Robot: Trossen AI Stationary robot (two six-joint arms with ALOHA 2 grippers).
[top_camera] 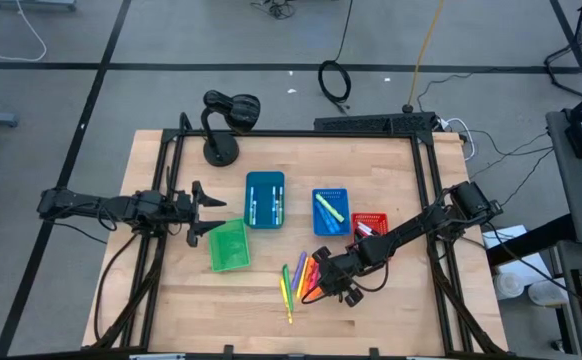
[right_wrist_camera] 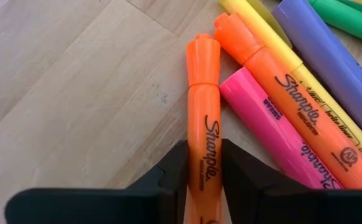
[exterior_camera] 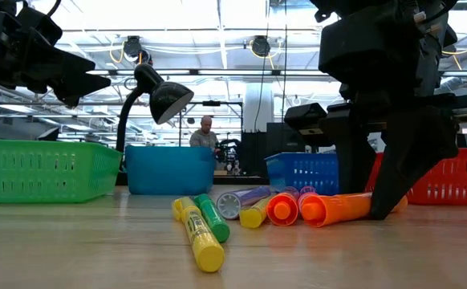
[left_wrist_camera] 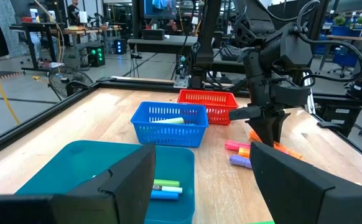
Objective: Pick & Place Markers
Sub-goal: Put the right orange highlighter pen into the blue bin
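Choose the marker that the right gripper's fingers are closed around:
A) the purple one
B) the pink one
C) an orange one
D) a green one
C: in the right wrist view the right gripper has a finger on either side of an orange marker lying on the table, with the pink marker beside it, outside the jaws.

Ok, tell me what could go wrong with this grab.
1. The right gripper is shut on an orange marker lying against a pink marker; lifting may drag or scatter the neighbouring markers.
2. The grip looks to sit toward one end of the marker, so it could tilt or slip when raised.
3. The red bin sits close by; a swing might clip its wall.
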